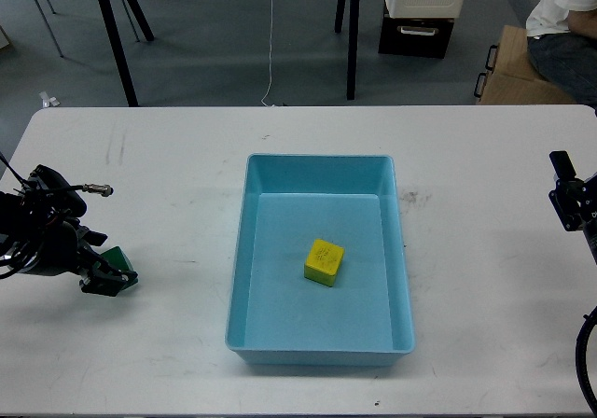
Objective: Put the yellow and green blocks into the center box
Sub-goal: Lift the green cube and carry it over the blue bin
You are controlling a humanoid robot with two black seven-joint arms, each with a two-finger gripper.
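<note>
The yellow block [324, 261] lies inside the light blue center box [320, 171], near its middle. The green block [118, 258] sits on the white table at the far left, partly hidden by my left gripper [105, 266]. The gripper's fingers stand on either side of the block, and I see no firm hold on it. My right gripper [565, 192] is at the right edge of the view, far from the box, and seen dark and end-on.
The white table [187, 175] stretches around the box. Beyond its far edge are black stand legs [114, 35], a dark case [416, 34], a cardboard box [508, 68] and a seated person [564, 26].
</note>
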